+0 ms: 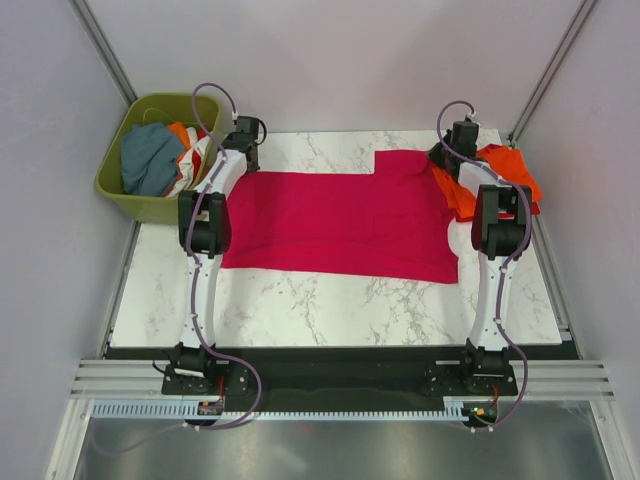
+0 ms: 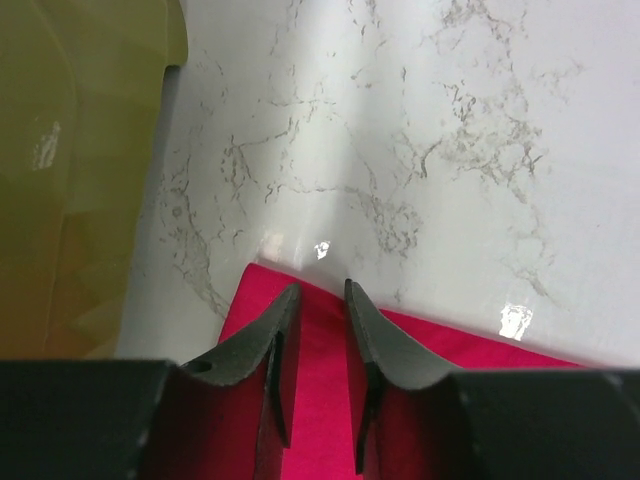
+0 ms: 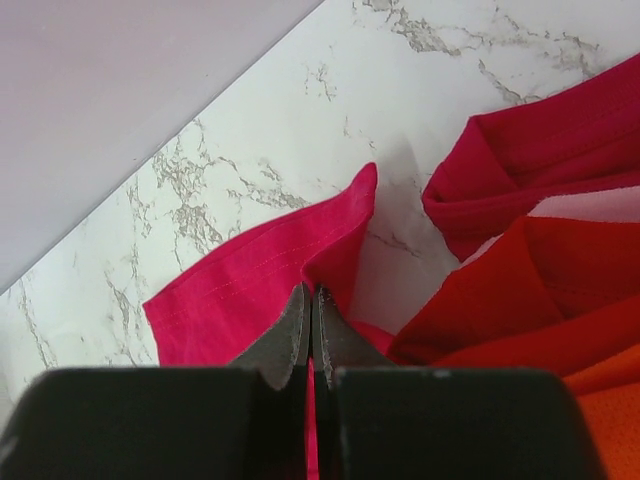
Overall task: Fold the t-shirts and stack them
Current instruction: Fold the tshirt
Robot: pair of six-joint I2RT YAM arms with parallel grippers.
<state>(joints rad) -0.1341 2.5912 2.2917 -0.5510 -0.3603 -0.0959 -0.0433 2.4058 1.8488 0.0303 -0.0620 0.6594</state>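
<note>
From above, we see the magenta shirt (image 1: 340,215) spread flat mid-frame on the marble table (image 1: 330,300). The orange and red shirts (image 1: 510,168) are heaped at upper right and an olive basket (image 1: 112,190) stands at upper left. The left gripper (image 1: 243,135) is at the magenta shirt's upper-left corner, the right gripper (image 1: 452,152) at its upper-right.

In the left wrist view, the fingers (image 2: 265,345) stand narrowly apart astride that corner, bottom centre.

In the right wrist view, the fingers (image 3: 285,335) press together, pinching a raised magenta fold.
</note>
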